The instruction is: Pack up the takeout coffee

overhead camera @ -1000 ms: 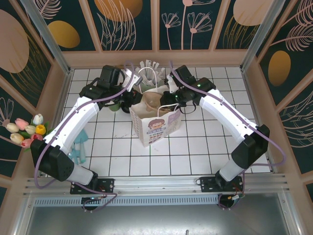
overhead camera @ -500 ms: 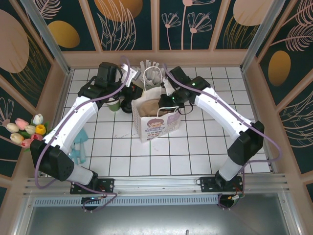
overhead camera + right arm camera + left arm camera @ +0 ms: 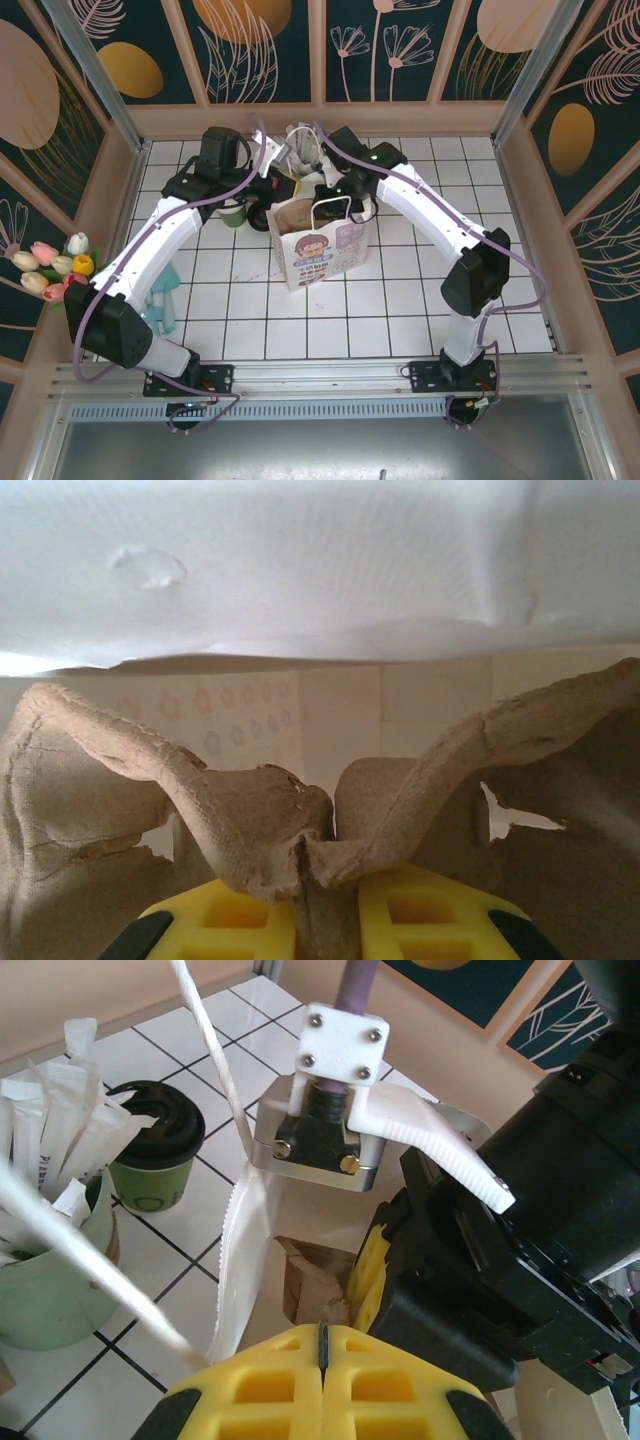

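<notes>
In paper bag (image 3: 320,255) | right fingers (image 3: 425,908) pinch rough pulp tray (image 3: 250,825) | left fingers (image 3: 262,1380) closed

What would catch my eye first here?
A cartoon-printed white paper bag stands in the middle of the tiled table, the left gripper shut above its open top. The right gripper, down inside, pinches a brown cardboard tray. Left of the bag, the dark-green lidded coffee cup stands beside a holder of straws.

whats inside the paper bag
A brown cardboard carrier, pinched by the right tool. The carrier and the paper bag walls hide whatever lies underneath. The takeout coffee stands outside, on the table.
</notes>
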Robot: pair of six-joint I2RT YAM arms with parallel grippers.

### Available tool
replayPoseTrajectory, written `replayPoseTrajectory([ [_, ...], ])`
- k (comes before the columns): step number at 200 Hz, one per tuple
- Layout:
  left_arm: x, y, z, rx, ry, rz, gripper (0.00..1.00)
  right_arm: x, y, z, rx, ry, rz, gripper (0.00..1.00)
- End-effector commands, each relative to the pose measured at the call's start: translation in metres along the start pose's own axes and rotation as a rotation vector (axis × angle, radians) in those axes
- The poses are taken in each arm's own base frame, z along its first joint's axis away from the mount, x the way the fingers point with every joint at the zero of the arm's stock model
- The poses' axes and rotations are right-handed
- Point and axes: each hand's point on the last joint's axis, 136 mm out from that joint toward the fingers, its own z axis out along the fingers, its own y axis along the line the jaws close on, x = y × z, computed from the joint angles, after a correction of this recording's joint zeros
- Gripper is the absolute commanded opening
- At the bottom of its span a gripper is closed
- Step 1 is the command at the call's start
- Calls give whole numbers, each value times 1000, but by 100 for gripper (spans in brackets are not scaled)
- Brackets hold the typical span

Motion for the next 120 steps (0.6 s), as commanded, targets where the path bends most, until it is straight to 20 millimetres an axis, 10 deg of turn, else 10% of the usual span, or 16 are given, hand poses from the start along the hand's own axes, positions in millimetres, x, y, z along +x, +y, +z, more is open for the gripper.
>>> replayPoseTrajectory([
  [1,-10,-4,-7,1,-44,52,15,11,4,-5,-1,55,-3,17],
  [50,-24,-38,-54,-20,-144,132,60,5,6,-11,-1,20,1,16],
  [77,-28,-90,-74,129,-203,189,86,3,3,-13,21,1,13,16],
  [120,-20,-124,-78,158,-316,412,87,-2,4,-16,23,-20,34,16],
])
